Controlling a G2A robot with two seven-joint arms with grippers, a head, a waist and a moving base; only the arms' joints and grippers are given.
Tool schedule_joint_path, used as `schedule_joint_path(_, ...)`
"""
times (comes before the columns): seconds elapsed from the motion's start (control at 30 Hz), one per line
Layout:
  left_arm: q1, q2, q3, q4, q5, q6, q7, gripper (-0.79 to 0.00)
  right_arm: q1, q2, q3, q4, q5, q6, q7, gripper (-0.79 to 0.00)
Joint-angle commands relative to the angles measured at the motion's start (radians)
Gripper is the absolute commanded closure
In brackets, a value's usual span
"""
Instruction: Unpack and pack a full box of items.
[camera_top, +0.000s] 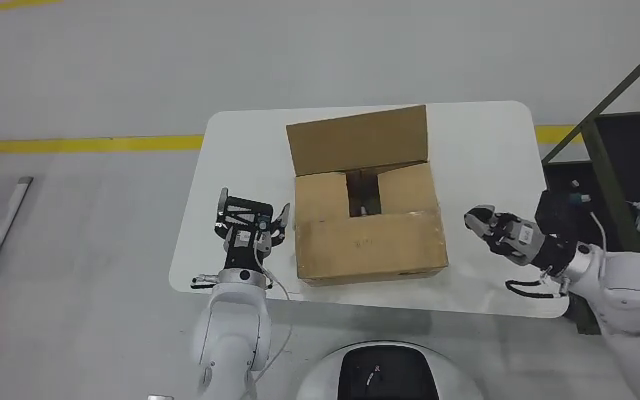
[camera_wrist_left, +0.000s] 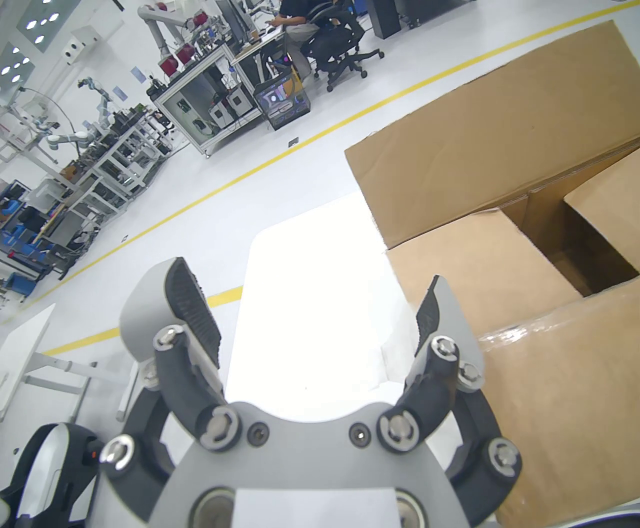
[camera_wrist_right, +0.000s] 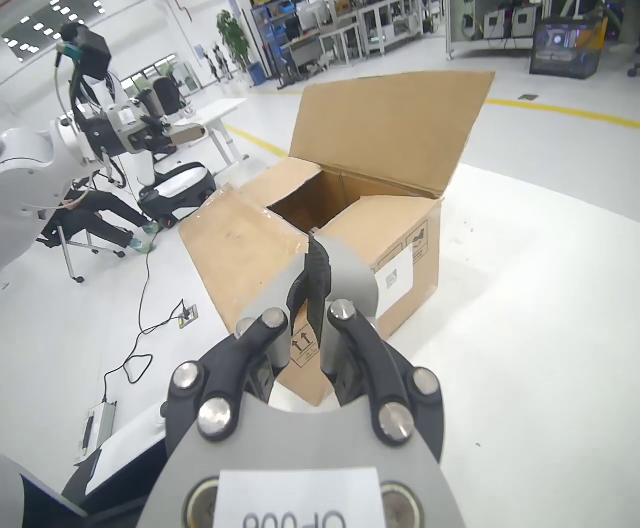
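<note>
White tabletop (camera_top: 480, 150) on a grey floor (camera_top: 100, 60) | cardboard box (camera_top: 370, 240) at the tabletop's centre, rear flap upright, side flaps folded in, dark gap between them | left tool (camera_top: 253, 205) just beside the box's left side, fingers spread wide, empty | right tool (camera_top: 476, 218) near the box's right side, fingers pressed together, empty

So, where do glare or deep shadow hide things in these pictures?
Left wrist view: the table glares pure white, and the tape on the box glints. Top view: light is even, but the box's opening lies in deep shadow, its contents hard to tell. Right wrist view: the same opening is dark too.
</note>
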Motion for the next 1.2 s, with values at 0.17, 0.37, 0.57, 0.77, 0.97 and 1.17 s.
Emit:
schedule_joint_path(0.17,-0.001,0.0,0.001,0.0,0.0,-0.001,0.0,-0.785,0.075,0.007,-0.049,-0.012,0.062,0.085,0.136,-0.785)
schedule_joint_path(0.37,-0.001,0.0,0.001,0.0,0.0,-0.001,0.0,-0.785,0.068,0.012,-0.041,0.013,0.111,0.095,0.137,-0.785)
schedule_joint_path(0.57,-0.001,0.0,0.001,0.0,0.0,-0.001,0.0,-0.785,0.072,0.011,-0.075,0.031,0.076,0.067,0.097,-0.785)
schedule_joint_path(0.77,-0.001,0.0,0.001,0.0,0.0,-0.001,0.0,-0.785,0.085,0.008,-0.119,0.028,-0.002,0.023,0.036,-0.727)
schedule_joint_path(0.97,-0.001,0.0,0.001,0.0,0.0,-0.001,0.0,-0.785,0.089,0.007,-0.158,0.037,-0.062,0.019,0.009,-0.742)
schedule_joint_path(1.17,-0.001,0.0,0.001,0.0,0.0,-0.001,0.0,-0.785,0.1,0.006,-0.187,0.041,-0.066,0.025,-0.001,-0.576)
